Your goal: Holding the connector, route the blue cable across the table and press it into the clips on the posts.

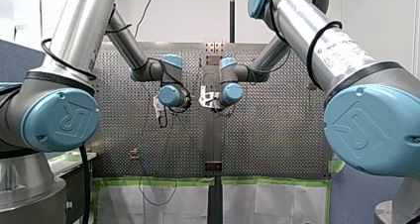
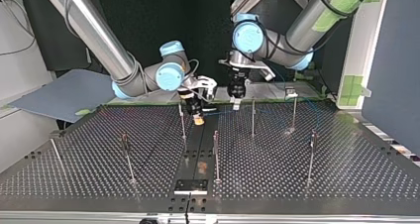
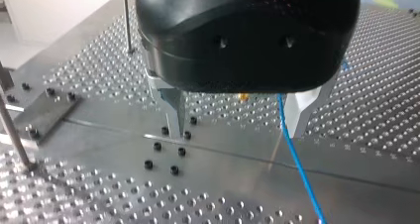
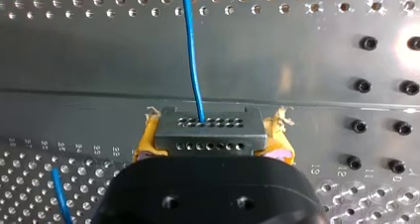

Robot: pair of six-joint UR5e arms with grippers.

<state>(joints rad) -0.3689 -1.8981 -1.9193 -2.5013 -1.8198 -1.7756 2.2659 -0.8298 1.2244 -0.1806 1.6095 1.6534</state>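
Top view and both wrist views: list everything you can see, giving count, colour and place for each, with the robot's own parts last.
table: one, dark perforated metal, under everything.
posts: seven showing in the top view, thin metal, standing spread over the table.
connector: one, dark grey, between yellow pads.
blue cable: one, blue, running out of the connector.
board: one, grey-blue, beyond the table at the top view's left.
arms: two, silver with blue caps.
my left gripper: one, black, open, the blue cable passing between its fingers.
my right gripper: one, black, shut on the connector.
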